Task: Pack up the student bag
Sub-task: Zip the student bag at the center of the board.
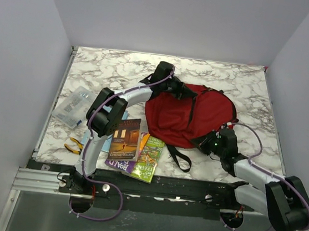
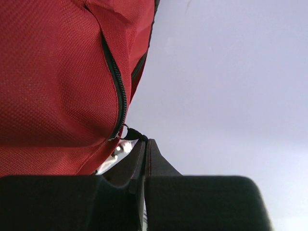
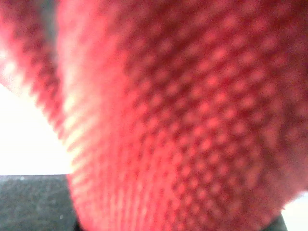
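Backpack first: I see the student bag lying flat on the marble tabletop, right of centre and about midway between the far and near edges. One black strap trails toward the near edge.

My left gripper reaches across to the bag's far-left side. Its fingers are pressed fully together, pinching the small black zipper pull at the end of the black zipper, and the red fabric beside them is lifted.

My right gripper sits at the bag's near-right edge. Blurred red weave fills nearly the whole right wrist view, and the fingers are nearly shut, close to that fabric.

Near the near edge, left of centre, lie overlapping books: a dark-covered book and a green book touching its right side. Yellow-handled pliers lie further left. A clear plastic pouch rests by the left edge, well apart from the bag.
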